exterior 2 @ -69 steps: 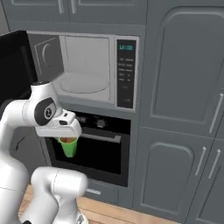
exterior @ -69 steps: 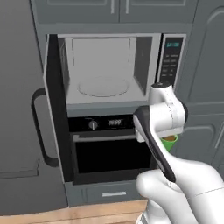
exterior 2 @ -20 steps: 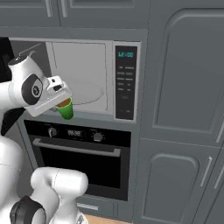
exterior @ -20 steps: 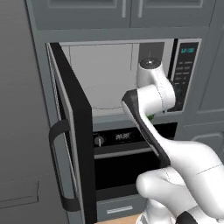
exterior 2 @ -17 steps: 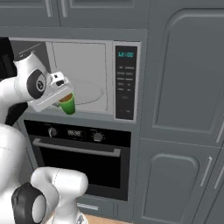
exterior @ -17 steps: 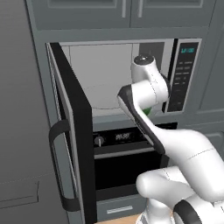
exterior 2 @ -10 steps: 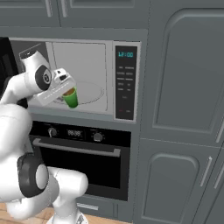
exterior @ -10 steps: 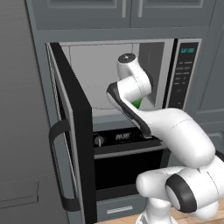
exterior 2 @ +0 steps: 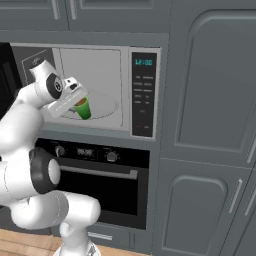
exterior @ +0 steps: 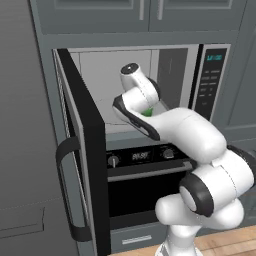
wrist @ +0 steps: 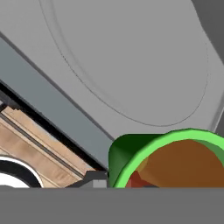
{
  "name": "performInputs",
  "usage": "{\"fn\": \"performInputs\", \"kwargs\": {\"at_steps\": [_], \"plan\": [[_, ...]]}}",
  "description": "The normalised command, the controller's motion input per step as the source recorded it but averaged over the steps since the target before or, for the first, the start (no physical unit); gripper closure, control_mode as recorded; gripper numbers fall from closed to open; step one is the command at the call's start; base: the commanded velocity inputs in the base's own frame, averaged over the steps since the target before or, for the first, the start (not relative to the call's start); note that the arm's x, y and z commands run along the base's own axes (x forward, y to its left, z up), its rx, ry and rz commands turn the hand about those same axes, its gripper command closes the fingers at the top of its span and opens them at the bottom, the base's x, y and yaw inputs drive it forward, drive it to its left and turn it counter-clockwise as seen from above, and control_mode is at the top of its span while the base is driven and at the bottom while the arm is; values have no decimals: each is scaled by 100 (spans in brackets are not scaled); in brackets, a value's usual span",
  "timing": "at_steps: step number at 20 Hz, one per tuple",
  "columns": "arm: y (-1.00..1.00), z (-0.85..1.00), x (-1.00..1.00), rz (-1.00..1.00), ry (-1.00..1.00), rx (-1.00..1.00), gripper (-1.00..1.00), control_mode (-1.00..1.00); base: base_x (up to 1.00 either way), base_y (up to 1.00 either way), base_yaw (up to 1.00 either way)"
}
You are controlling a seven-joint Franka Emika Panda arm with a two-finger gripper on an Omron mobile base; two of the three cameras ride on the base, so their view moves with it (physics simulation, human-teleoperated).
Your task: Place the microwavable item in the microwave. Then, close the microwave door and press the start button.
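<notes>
Right base view shows the gripper (exterior 2: 76, 102) at the mouth of the microwave (exterior 2: 87, 90), closed around the green cup (exterior 2: 83, 108), which hangs over the front edge of the turntable (exterior 2: 102, 106) and does not seem to touch it. The cup leans a little. In the hand view the cup (wrist: 168, 159) has brown liquid inside, and the pale grey floor of the microwave (wrist: 131, 57) with the round turntable lies beyond it. The microwave door (exterior: 82, 150) stands wide open at the left of the microwave. The dark control panel (exterior 2: 144, 93) is at the right of the cavity, with the start button (exterior 2: 143, 128) near its bottom. The black oven (exterior 2: 95, 175) sits directly below the microwave.
</notes>
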Motion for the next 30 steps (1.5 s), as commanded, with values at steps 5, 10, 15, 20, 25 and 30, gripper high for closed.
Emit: {"fn": "performInputs", "kwargs": {"at_steps": [5,10,15,20,25,30], "plan": [[11,-19,33,8,0,-4,100,-100,0,0,0],[4,-15,40,7,0,-2,100,-100,0,0,0],[4,-18,42,5,0,-2,100,-100,0,0,0],[9,-22,37,6,0,-2,100,-100,0,0,0],[4,-8,34,7,0,-1,100,-100,0,0,0],[0,0,2,8,-1,-3,-100,-100,0,0,0]]}}
